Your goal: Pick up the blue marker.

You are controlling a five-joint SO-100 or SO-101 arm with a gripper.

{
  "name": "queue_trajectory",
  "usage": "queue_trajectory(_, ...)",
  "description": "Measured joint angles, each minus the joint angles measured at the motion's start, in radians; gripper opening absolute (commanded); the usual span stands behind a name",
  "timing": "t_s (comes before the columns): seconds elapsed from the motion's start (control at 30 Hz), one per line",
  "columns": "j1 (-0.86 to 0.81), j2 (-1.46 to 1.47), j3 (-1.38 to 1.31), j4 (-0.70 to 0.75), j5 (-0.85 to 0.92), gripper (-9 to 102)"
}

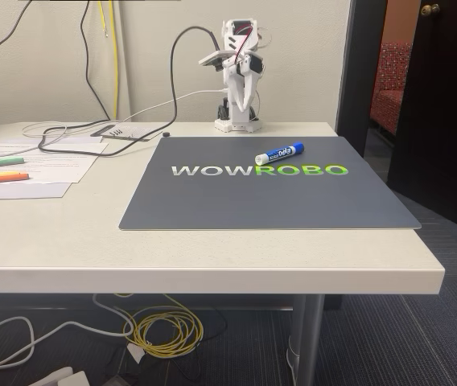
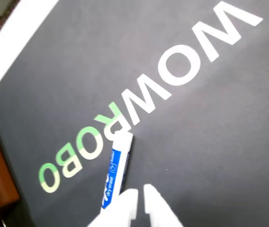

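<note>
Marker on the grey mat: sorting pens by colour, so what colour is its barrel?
White, with a blue label; the marker shows best in the fixed view.

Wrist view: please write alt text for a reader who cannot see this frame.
A blue marker with a white barrel lies on a dark grey mat, its white end touching the mat's upside-down WOWROBO lettering. The white gripper enters from the bottom edge, fingertips close together just right of the marker. A strip of pale table shows at top left.
</note>
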State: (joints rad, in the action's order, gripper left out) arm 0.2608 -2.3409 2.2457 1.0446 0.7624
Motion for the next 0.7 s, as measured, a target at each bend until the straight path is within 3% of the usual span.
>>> queue_trajectory(0.27,0.000,0.212,-0.054,-0.011,0.000,1)
queue_trajectory(0.7,0.121,0.440,-0.129,0.014,-0.135,18)
